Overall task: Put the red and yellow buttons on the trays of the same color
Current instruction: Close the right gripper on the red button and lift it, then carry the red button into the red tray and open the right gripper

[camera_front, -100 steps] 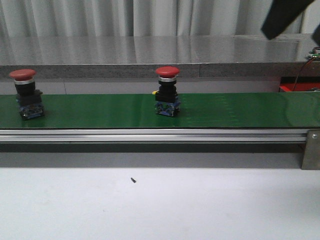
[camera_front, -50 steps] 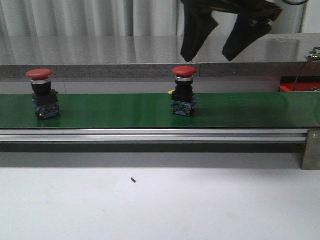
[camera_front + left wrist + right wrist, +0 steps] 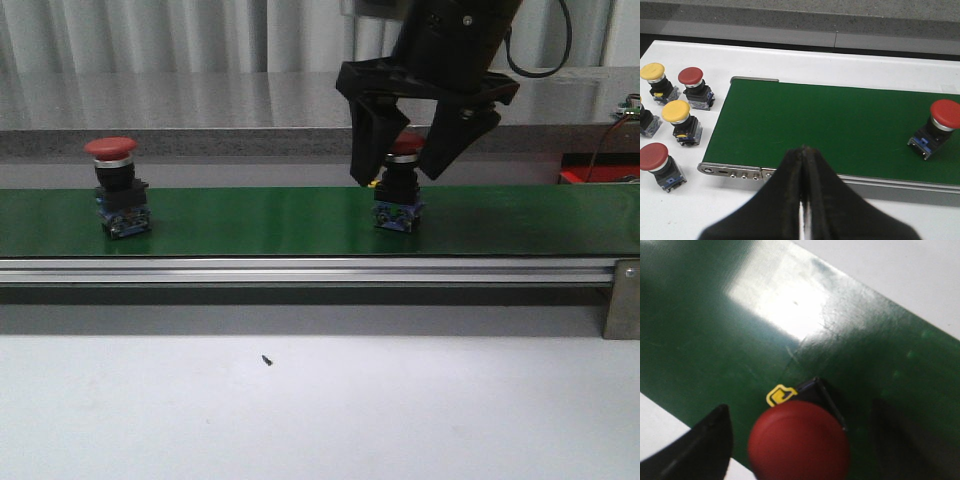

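A red button is being carried upright on the green conveyor belt, well apart to the left of the right end effector. That end effector is starting to close, its two fingers standing on either side of a second red button without visible contact. The left end effector is being kept closed on nothing, above the belt's edge, with loose red and yellow buttons lying on the worktop beside it.
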You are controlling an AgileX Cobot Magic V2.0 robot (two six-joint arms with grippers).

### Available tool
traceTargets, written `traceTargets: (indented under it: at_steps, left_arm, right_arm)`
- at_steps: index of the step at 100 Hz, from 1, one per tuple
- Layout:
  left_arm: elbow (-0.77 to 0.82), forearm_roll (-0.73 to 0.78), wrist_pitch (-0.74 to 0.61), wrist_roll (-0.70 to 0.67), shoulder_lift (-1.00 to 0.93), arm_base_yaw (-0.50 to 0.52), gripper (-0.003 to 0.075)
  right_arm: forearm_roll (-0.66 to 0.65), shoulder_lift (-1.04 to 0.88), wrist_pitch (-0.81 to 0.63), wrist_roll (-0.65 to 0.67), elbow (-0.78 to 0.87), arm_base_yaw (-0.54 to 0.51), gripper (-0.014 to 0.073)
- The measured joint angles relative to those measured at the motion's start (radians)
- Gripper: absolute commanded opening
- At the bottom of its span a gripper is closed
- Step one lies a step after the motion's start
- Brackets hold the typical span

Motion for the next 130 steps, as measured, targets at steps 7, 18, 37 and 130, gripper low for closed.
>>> traceTargets:
  at_steps: [7, 18, 37, 130]
  left_arm:
    - [0.0, 0.0, 0.0, 0.0, 0.0, 0.0, -0.002]
    - [0.0, 0.0, 0.0, 0.0, 0.0, 0.0, -0.002]
    - [0.0, 0.0, 0.0, 0.0, 0.0, 0.0, -0.002]
    - [0.0, 0.0, 0.0, 0.0, 0.0, 0.0, -0.002]
  right_arm:
    - [0.0, 0.0, 0.017, 0.006, -0.002, 0.0, 0.0259]
    - [-0.006, 0.0, 0.06, 0.013, -0.011, 0.0, 0.0227]
    - [-0.003, -0.007, 0.158, 0.019, -0.075, -0.036, 0.0227]
    - [-0.046, 0.156, 0.201, 0.02, -0.268, -0.707, 0.0227]
